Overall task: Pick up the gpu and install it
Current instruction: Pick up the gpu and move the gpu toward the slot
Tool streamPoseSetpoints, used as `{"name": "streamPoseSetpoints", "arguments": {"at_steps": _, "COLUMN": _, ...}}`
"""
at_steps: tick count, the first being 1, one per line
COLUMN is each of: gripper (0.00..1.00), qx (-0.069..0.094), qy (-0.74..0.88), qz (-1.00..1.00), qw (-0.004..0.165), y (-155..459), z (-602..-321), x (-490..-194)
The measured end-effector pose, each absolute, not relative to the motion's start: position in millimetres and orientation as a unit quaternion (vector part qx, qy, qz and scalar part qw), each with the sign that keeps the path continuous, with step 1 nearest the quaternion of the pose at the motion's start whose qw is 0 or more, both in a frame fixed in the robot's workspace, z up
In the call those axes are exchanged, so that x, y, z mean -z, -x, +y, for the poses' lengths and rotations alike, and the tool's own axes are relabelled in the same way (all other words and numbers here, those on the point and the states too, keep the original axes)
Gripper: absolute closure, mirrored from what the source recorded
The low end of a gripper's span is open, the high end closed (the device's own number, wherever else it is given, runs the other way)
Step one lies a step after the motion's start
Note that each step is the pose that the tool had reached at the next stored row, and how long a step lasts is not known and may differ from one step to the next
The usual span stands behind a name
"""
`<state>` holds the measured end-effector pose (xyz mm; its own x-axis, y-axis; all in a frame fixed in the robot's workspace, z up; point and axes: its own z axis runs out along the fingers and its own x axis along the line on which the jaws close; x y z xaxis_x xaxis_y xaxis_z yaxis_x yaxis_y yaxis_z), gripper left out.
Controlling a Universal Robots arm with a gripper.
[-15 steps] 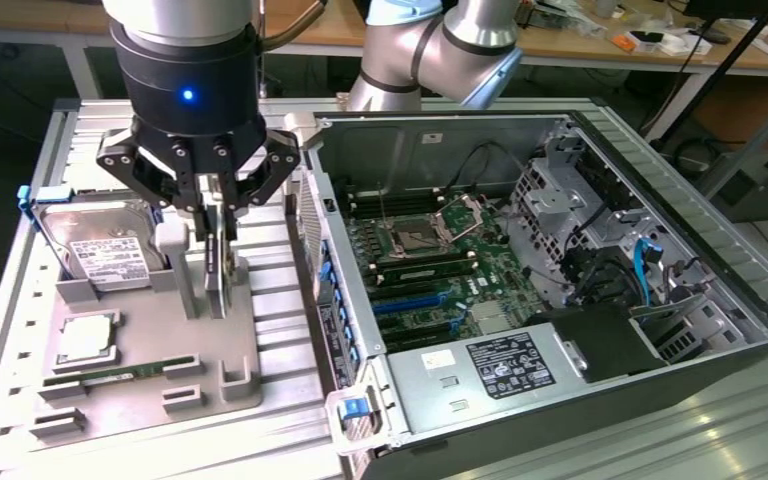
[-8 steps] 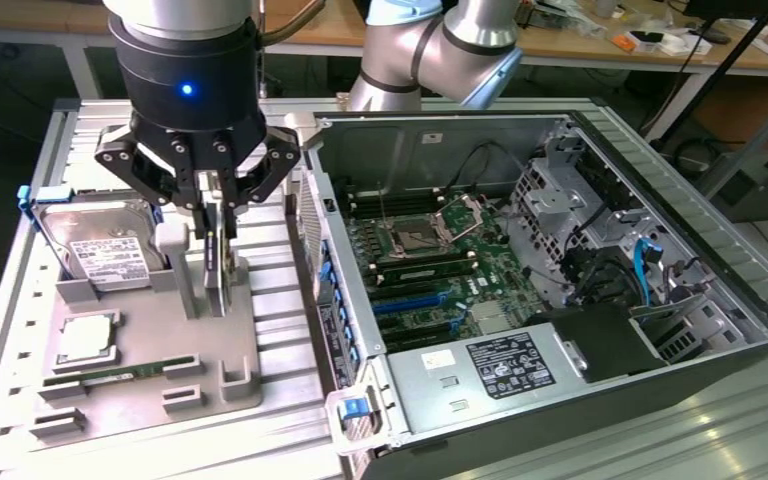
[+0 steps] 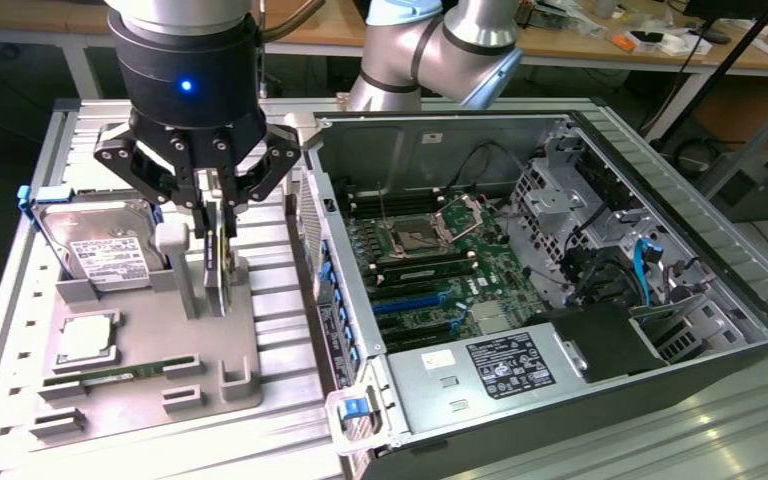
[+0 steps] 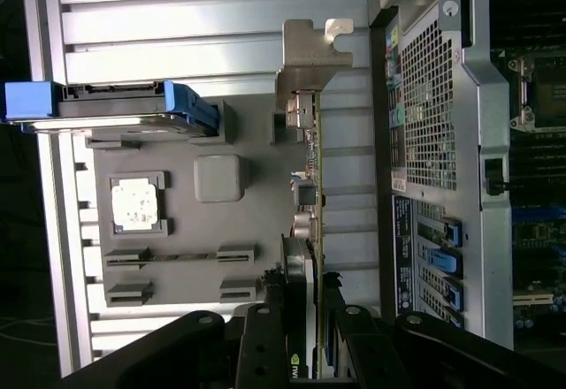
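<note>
GPU card (image 3: 224, 275) (image 4: 311, 168), a slim dark board with a long silvery metal bracket at one end, stands on edge in the flat grey moulded tray (image 3: 244, 345), between the silver hard drive (image 3: 97, 245) and the open black computer case (image 3: 451, 118). The black gripper (image 3: 219, 225) (image 4: 311, 287) is clamped on the card's upper edge, one finger on each face.

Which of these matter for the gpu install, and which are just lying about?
In the job: gpu, standing on edge in the tray; gripper, closed on it; open case.
Lying about: hard drive, CPU, memory stick, all on the same tray.
</note>
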<state>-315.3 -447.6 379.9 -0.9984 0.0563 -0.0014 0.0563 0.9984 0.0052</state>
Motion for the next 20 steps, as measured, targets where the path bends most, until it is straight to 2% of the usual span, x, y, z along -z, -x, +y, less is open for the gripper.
{"name": "streamPoseSetpoints", "arguments": {"at_steps": 20, "gripper": 0.73, "qx": -0.001, "qy": -0.028, "qz": 1.0, "qw": 0.001, "y": 315.3, "z": -447.6, "x": -388.3}}
